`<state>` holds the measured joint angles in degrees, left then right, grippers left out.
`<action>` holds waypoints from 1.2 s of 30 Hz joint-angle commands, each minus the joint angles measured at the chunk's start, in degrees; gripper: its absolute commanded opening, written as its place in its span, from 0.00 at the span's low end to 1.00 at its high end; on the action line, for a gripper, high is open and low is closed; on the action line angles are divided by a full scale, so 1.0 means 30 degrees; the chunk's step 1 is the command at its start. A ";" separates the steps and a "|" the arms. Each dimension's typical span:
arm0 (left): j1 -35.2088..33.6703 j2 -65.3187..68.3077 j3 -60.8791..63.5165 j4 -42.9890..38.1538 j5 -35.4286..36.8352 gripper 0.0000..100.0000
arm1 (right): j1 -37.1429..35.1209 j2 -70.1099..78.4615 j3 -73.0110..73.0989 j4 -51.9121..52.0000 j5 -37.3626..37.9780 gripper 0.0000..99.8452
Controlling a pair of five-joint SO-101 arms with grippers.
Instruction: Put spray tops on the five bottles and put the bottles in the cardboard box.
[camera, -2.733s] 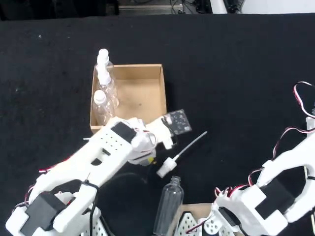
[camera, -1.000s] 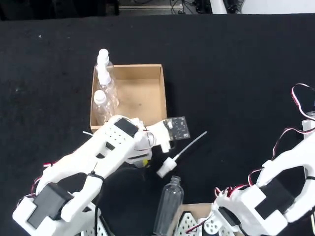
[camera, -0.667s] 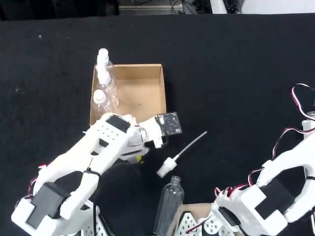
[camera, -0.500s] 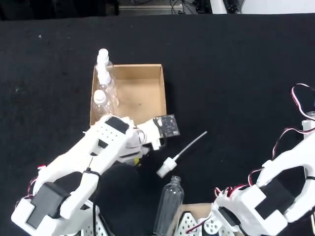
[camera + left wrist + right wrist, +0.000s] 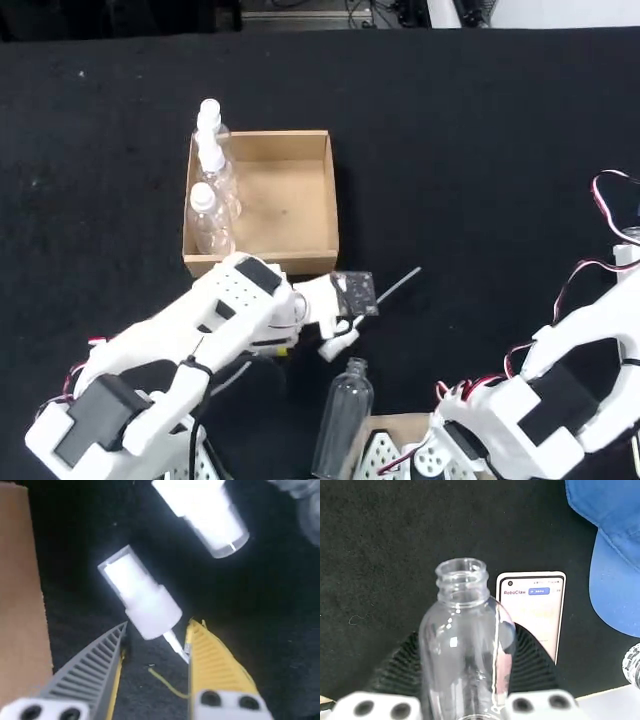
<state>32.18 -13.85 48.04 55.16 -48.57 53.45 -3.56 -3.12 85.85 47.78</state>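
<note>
Black table (image 5: 480, 150), cardboard box (image 5: 331, 190) toward its far left, right gripper (image 5: 467, 640) pinching another open bottle (image 5: 465, 610) off to the right. Left gripper (image 5: 157, 630) sits spread around the spray top (image 5: 142, 602) (tube (image 5: 395, 285) trailing) off the box's near right corner. I'd clamp its fat end squarely, not the tube.
</note>
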 commanded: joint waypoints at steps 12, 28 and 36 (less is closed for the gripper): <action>-0.0747 0.0059 -0.4059 0.1875 0.5011 0.25 | 0.0381 -0.1304 -0.0190 0.0000 0.0176 0.03; -0.0659 0.3927 -0.6403 0.1553 0.7971 0.20 | 0.0322 -0.1304 -0.0220 -0.0029 0.0205 0.03; -0.0806 0.4103 -0.5436 0.1465 0.8117 0.20 | 0.0293 -0.1304 -0.0220 -0.0029 0.0205 0.03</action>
<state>30.51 -1.19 32.04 60.18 -24.75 53.45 -3.56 -3.12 85.85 47.78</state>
